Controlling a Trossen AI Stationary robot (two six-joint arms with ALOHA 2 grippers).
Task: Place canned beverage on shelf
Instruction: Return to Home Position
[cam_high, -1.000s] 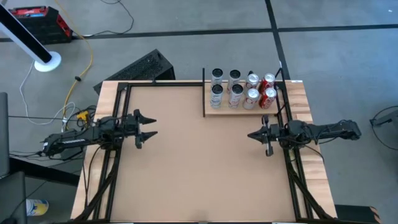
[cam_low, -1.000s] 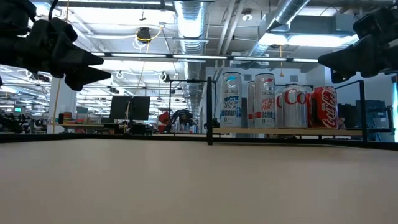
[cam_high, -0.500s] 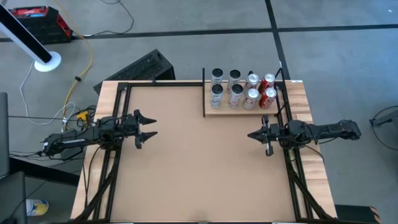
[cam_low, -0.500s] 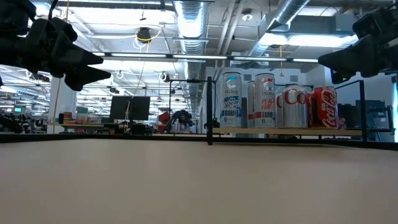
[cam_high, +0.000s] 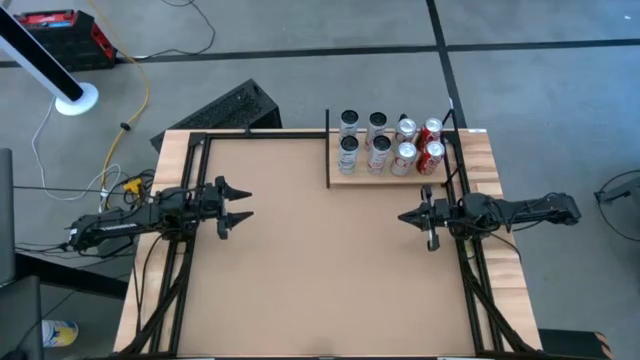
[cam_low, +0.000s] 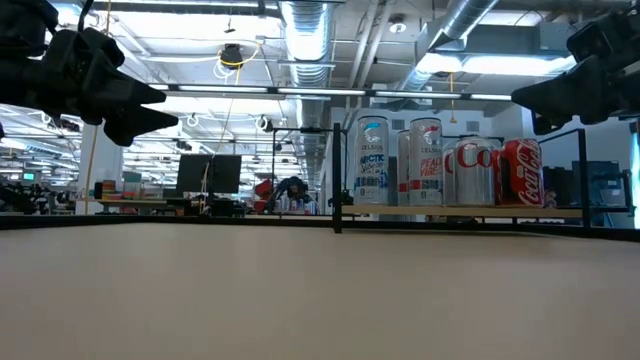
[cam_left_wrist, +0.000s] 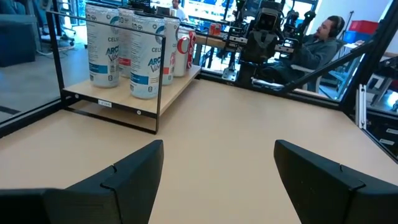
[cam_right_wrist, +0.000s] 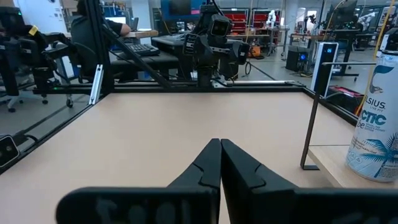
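The shelf (cam_high: 345, 178), a small pale wood platform with thin black uprights, stands at the table's far right. Several cans (cam_high: 388, 145) stand upright on it: white and silver ones at its left, red ones (cam_high: 433, 152) at its right; they also show in the low view (cam_low: 440, 160) and the left wrist view (cam_left_wrist: 124, 43). My left gripper (cam_high: 240, 203) is open and empty above the table's left side. My right gripper (cam_high: 403, 217) is shut and empty above the table's right side, nearer than the shelf.
The brown tabletop (cam_high: 320, 260) lies between the two arms. Black frame rails (cam_high: 185, 250) run along the table's left and right sides. People sit at desks in the room beyond the table (cam_left_wrist: 317, 43).
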